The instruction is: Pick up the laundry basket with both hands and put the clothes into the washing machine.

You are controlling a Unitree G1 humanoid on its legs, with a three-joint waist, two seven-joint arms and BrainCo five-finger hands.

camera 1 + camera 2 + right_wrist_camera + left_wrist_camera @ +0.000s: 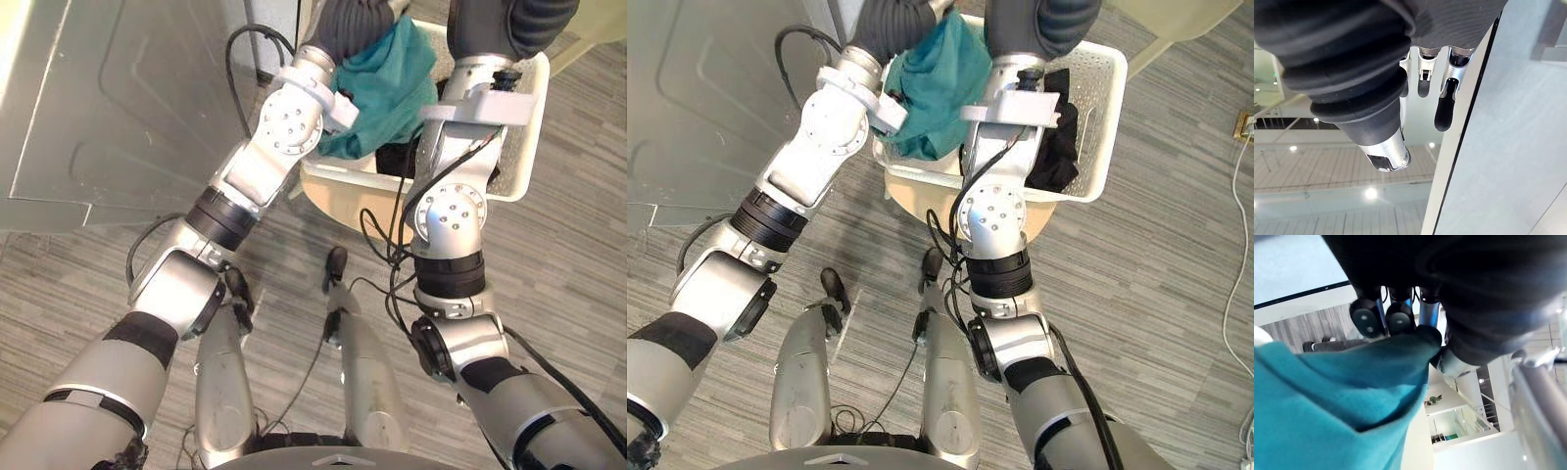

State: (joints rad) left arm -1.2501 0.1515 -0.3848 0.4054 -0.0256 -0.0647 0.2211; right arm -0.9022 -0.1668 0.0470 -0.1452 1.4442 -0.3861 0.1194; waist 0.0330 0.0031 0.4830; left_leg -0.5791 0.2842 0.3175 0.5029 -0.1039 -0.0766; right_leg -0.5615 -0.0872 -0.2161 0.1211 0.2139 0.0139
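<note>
Noted at far left: grey panel, flat-faced, standing beside the wood-grain floor. Found left hand raised at the left end of the basket, fingers curled inward with dark tips pressed onto the teal garment; logged as gripping that cloth. Observed teal garment bunched at the hand and hanging down across the near-left rim of the white perforated laundry basket. Recorded basket resting on a pale rounded stand, just right of the grey panel. Seen black clothing heaped inside the basket, to the right of the teal garment and touching the basket wall. Found right hand raised above the basket, right of the teal garment; fingers hanging loosely extended, spread from the thumb, grasping nothing.
</note>
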